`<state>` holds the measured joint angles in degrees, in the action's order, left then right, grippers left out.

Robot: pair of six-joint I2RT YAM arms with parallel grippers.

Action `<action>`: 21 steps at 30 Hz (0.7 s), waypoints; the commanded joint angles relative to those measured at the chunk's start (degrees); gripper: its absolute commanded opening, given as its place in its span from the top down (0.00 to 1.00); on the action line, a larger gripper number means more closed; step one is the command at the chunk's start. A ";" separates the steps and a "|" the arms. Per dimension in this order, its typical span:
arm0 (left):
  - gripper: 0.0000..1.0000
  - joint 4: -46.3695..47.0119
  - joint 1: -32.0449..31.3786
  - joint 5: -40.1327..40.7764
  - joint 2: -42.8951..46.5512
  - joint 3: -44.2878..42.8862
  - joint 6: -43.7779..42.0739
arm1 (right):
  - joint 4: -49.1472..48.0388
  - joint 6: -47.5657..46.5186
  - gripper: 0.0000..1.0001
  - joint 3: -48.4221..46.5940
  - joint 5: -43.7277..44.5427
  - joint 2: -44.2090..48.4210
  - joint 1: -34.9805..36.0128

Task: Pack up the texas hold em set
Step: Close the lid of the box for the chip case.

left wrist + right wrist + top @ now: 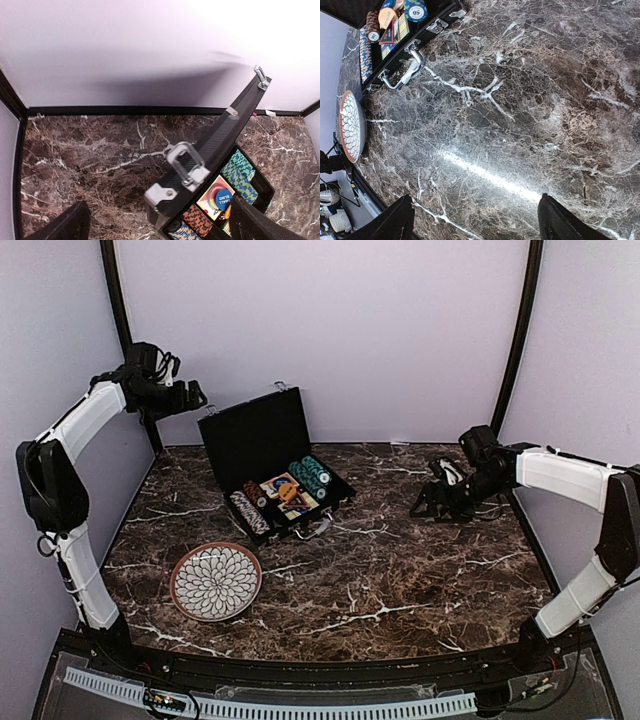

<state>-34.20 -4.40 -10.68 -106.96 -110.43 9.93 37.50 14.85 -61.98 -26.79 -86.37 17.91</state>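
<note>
A dark brown marble table with white veins, seen from above. Nearest, toward the left, a round plate with a white petal pattern and a brown rim lies flat, near the case but not touching it.

Beyond it, left of centre, the black briefcase sits open on the table at an angle. Its silver handle faces the near edge and its lid stands upright at the back. Inside the tray are rows of striped poker chips, green on the right and pale ones on the left, with cards between them and a blue button marked SMALL BLIND on top.

On the right, at about the same depth and well apart from the case, the right gripper hangs low over bare marble, its 2 fingers spread with nothing between them.

Farthest, at the back left, the left gripper is raised high, just beside the lid's upper corner, fingers wide apart and empty.
</note>
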 commanded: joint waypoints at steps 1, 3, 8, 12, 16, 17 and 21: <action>0.01 4.56 3.34 -15.35 -1.22 1.96 6.03 | -1.51 -0.39 0.13 -0.72 -0.62 -0.29 -0.33; 0.01 7.14 3.58 -18.16 -2.08 2.58 6.83 | -1.58 -0.30 0.13 -0.62 -0.71 -0.27 -0.30; 0.02 10.30 3.57 -23.86 -4.46 2.90 7.77 | -1.44 -0.26 0.13 -0.17 -0.68 0.39 -0.30; 0.08 14.20 2.96 -31.86 -4.36 6.19 9.40 | -1.46 -0.14 0.13 -0.08 -0.59 0.61 -0.25; 0.12 14.77 0.27 -33.17 -0.36 10.49 8.00 | -1.53 -0.17 0.13 -0.40 -0.90 0.16 -0.33; 0.12 15.52 -0.34 -33.42 0.65 11.64 7.80 | -1.55 -0.15 0.13 -0.47 -0.97 0.03 -0.33; 0.12 18.29 -5.63 -32.63 8.51 20.70 7.17 | -1.35 -0.17 0.13 -0.93 -1.08 -0.12 -0.23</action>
<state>-18.90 -4.01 -39.33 -108.53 -95.70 17.78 37.32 14.87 -61.98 -27.20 -86.37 17.91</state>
